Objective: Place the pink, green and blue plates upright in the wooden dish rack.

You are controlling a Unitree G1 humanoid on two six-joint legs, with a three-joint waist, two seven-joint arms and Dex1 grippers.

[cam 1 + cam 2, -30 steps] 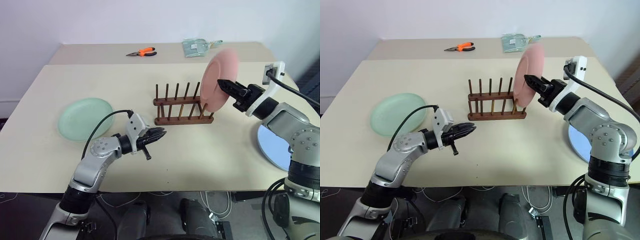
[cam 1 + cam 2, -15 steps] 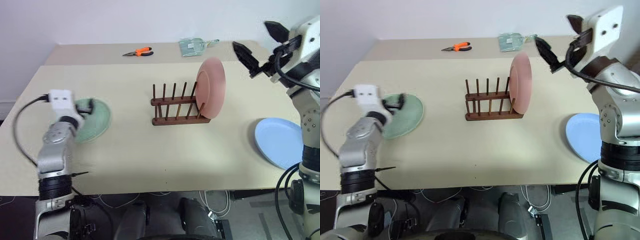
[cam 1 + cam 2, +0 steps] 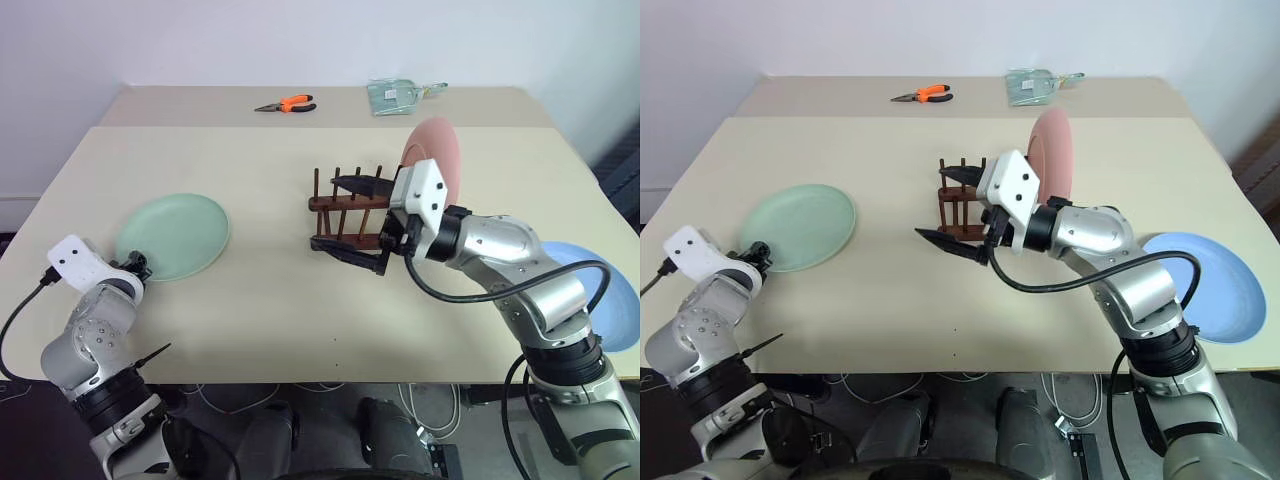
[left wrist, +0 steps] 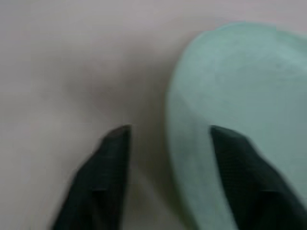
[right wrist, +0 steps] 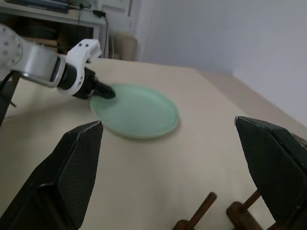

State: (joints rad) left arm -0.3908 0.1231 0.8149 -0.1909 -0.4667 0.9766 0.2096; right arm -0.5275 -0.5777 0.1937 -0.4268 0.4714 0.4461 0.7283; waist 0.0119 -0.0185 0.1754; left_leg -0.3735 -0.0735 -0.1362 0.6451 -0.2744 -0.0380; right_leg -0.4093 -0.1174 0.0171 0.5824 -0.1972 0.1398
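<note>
Okay, the desk (image 3: 300,310) is a pale beige top with a second table butted against its far edge. My right arm reaches across the middle of the desk, and the right gripper (image 3: 350,222) hangs in front of the wooden dish rack (image 3: 345,205), pointing toward the left side, jaws spread wide with nothing between them. In the right wrist view both fingers (image 5: 72,172) stand far apart with the green plate, desk and rack pegs in view between. My left arm sits at the near left corner. The left gripper (image 4: 165,158) is at the near rim of the green plate (image 3: 172,236); the left wrist view shows its fingers partly apart, one over the plate edge, one over the desk, and I cannot tell if they touch the plate. Green plate lies flat toward the left edge of the desk. The blue plate (image 3: 1200,285) lies flat at the right edge, near side. The pink plate (image 3: 436,160) stands upright in the right end of the rack, which sits mid-desk. On the far table there are orange-handled pliers (image 3: 286,104) and a clear packet (image 3: 394,94).
</note>
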